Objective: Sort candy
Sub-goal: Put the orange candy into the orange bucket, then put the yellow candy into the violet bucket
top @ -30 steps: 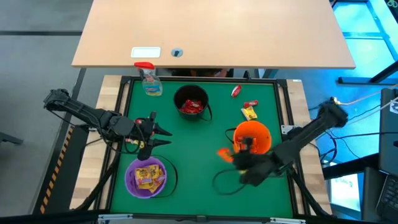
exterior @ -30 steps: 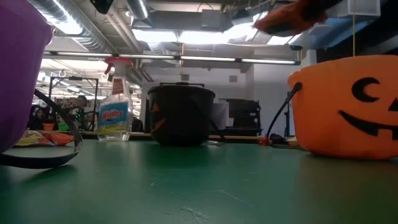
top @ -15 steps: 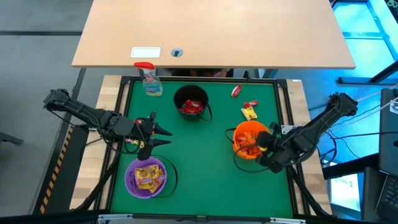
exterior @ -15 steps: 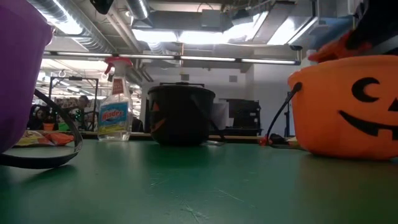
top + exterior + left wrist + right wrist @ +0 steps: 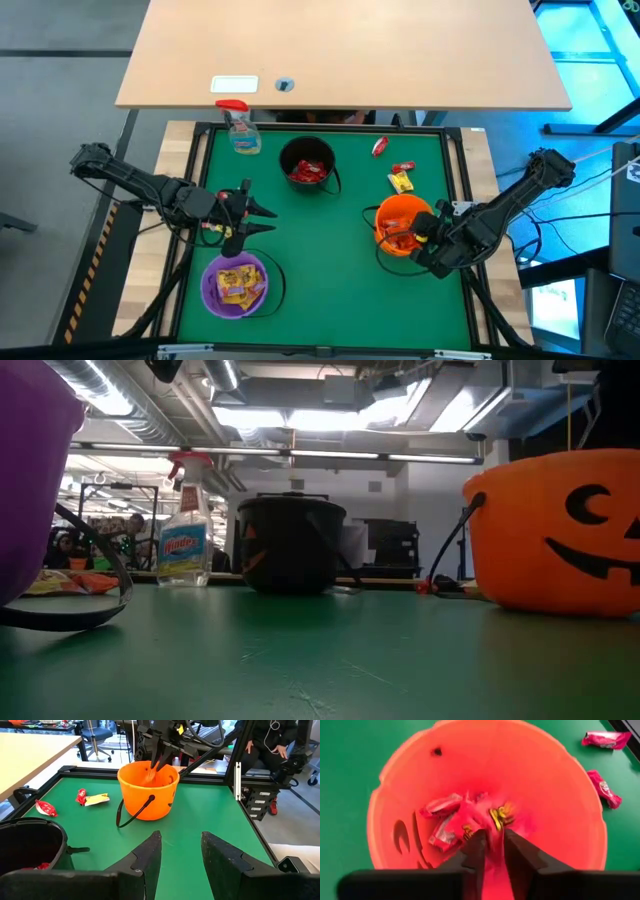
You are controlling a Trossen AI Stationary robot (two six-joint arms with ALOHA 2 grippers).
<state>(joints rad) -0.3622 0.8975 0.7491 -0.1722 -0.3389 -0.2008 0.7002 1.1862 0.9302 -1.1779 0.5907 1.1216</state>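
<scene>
Orange bucket [image 5: 404, 222] sitting right of centre, with right gripper [image 5: 420, 237] hovering over its rim, fingers narrowly parted above candy [image 5: 465, 817] inside. Left gripper [image 5: 262, 218] waiting centre-left, fingers apart, holding nothing.

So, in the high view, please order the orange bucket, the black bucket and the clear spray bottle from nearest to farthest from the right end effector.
1. The orange plastic bucket, directly under the right end effector, near the table's right edge.
2. The black plastic bucket, toward the far middle.
3. The clear spray bottle with a red top, at the far left corner.
</scene>
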